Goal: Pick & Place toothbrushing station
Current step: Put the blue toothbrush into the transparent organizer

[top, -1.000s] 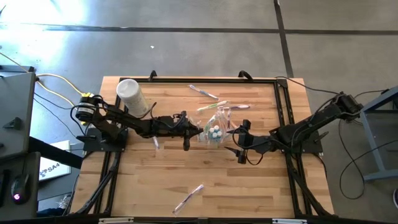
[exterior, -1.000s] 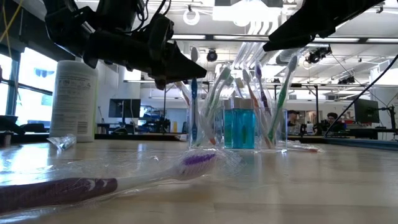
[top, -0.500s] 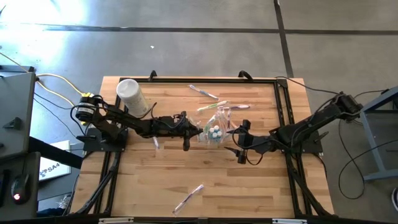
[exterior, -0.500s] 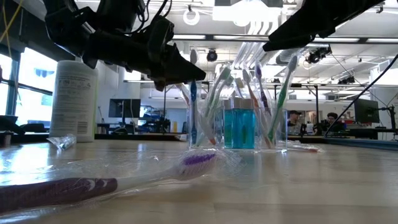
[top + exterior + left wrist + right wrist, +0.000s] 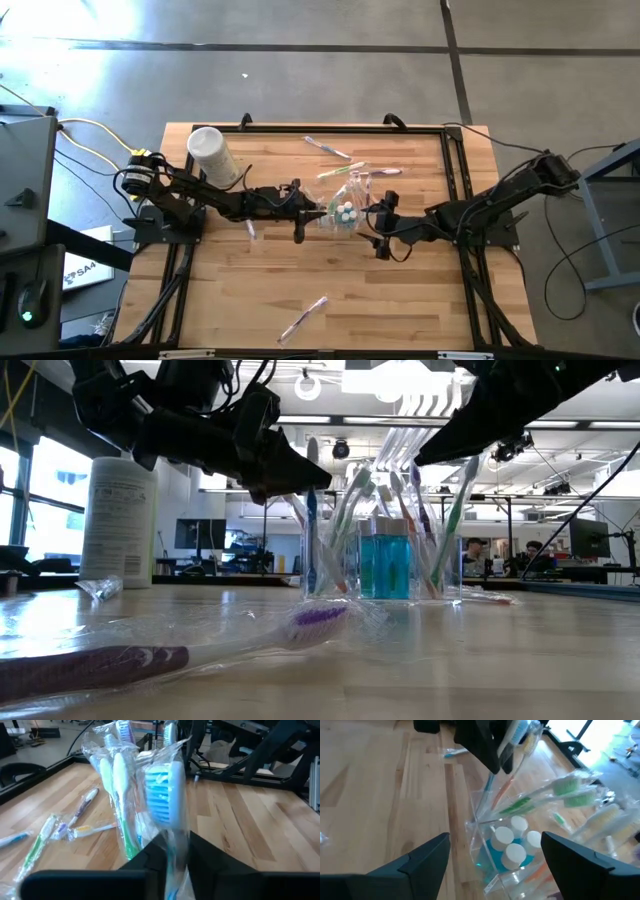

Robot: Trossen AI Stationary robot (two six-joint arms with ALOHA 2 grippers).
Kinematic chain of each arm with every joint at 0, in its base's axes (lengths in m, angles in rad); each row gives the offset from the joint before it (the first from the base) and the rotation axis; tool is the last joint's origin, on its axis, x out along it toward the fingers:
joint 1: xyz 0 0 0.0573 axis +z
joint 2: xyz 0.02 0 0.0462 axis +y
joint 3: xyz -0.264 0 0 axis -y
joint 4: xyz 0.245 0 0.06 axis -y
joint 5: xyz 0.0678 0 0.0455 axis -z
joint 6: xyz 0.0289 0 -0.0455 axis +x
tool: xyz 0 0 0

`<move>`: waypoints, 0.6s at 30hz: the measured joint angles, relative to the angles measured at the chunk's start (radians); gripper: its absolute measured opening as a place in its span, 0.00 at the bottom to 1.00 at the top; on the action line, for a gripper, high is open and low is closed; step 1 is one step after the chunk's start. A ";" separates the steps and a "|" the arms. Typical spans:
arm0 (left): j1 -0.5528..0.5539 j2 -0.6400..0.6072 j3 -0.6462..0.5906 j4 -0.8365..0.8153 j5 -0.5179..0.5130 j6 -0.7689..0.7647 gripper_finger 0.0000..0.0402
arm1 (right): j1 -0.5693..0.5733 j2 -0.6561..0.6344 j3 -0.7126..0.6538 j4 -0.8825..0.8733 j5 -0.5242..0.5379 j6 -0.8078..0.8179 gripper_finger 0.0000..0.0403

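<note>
The toothbrushing station (image 5: 345,212) is a clear boxy holder standing on the wood mid-table. It holds blue bottles with white caps (image 5: 512,840) and several wrapped toothbrushes. My left gripper (image 5: 318,212) reaches in level from the table's left and is shut on a wrapped blue-headed toothbrush (image 5: 165,790) that stands in the station. My right gripper (image 5: 378,225) hovers open just right of the station, one finger toward the far side and one toward the near side, touching nothing. My left gripper pinches the wrapped toothbrush by its shaft (image 5: 175,840), just below the blue head, between its two fingers. The fingers come level from the table's left and lie across the shaft. The brush stands nearly upright, its lower end (image 5: 485,795) down in the station.
A white cylindrical tub (image 5: 210,155) stands at the far left. Loose wrapped toothbrushes lie behind the station (image 5: 327,148) (image 5: 372,171) and near the front edge (image 5: 303,320). A purple one (image 5: 150,655) lies close before the low camera.
My right gripper has come a little toward the table's left and down, closer to the station, staying open. The station and the held toothbrush have kept their places.
</note>
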 joint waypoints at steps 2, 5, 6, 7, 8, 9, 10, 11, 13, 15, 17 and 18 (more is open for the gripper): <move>0.000 0.000 0.000 0.000 0.000 -0.006 0.22 | -0.010 0.002 0.000 -0.001 -0.023 0.013 0.76; 0.000 0.000 0.000 0.005 0.006 -0.007 0.32 | -0.015 0.001 0.000 0.000 -0.035 0.014 0.76; 0.000 0.000 0.000 0.009 0.014 -0.008 0.36 | -0.015 0.001 0.000 0.000 -0.035 0.014 0.76; 0.000 0.000 0.001 0.010 0.025 -0.008 0.39 | -0.015 0.001 0.000 0.000 -0.036 0.014 0.76; 0.000 0.000 0.004 0.009 0.029 -0.008 0.43 | -0.015 0.001 0.000 0.000 -0.036 0.014 0.76; 0.000 0.000 0.010 0.004 0.031 -0.008 0.46 | -0.015 0.001 0.000 0.000 -0.036 0.014 0.76; 0.000 0.000 0.015 -0.001 0.034 -0.008 0.49 | -0.015 0.001 0.000 0.000 -0.036 0.014 0.76; 0.000 -0.001 0.021 -0.008 0.044 -0.009 0.52 | -0.015 0.001 0.000 0.000 -0.036 0.014 0.76; 0.000 -0.005 0.037 -0.040 0.055 -0.010 0.56 | -0.015 0.001 0.000 -0.001 -0.036 0.014 0.76; 0.000 -0.007 0.055 -0.085 0.055 -0.009 0.60 | -0.015 0.001 0.000 -0.001 -0.036 0.014 0.76; 0.000 -0.014 0.072 -0.137 0.055 -0.008 0.62 | -0.015 0.001 0.000 -0.001 -0.036 0.014 0.76; 0.000 -0.014 0.084 -0.159 0.055 -0.006 0.63 | -0.015 0.001 0.000 -0.001 -0.036 0.014 0.76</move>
